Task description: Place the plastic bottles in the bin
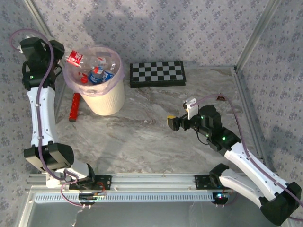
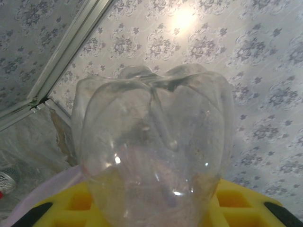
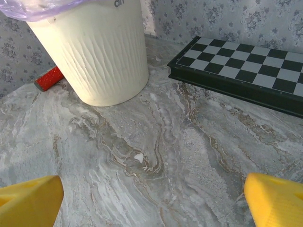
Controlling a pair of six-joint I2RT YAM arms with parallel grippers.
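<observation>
My left claw gripping a clear bottle above the bin rim, its red label unreadable to me, my right claw wide over the tabletop

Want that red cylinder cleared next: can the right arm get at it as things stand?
Probably not directly: the bin stands between its open fingers and the red cylinder, on the bin's far side.

Grey marbled tabletop spreads ahead of the right gripper; beyond it, walls in pale floral-print wallpaper, w/ aluminium frame posts at the corners. Above the left gripper, a bright light spot glares on the wallpaper
</observation>
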